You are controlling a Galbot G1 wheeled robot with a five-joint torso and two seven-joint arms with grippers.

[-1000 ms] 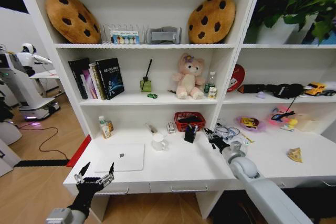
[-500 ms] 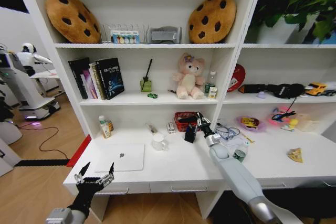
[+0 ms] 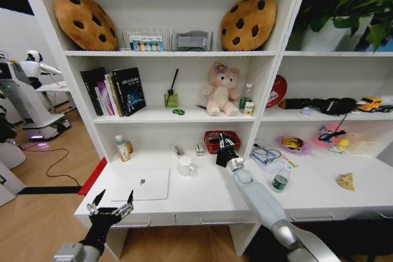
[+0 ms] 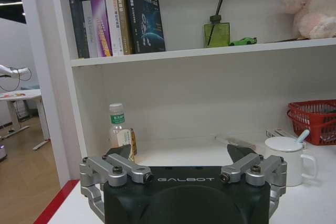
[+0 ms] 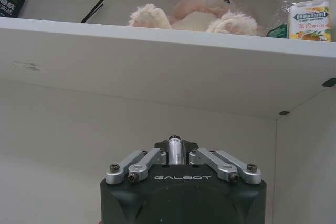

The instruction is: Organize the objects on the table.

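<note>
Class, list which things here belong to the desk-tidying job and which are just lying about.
Job: laptop, green toy car, can, pen in right gripper. Left gripper hangs open off the desk's front left corner.
Lying about: plush bear, cookie cushions, books, mug.

Black GALBOT-marked left hand point(image 3: 111, 207) and right hand point(image 3: 225, 143), silver screwed finger links, grey forearm.

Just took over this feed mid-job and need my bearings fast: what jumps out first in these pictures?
The right gripper is stretched over the white desk, shut on a slim pen-like thing by the black pen holder and red basket. The left gripper hangs open off the desk's front left corner, near the silver laptop. Two cookie cushions crown the top shelf, a pink plush bear below.
</note>
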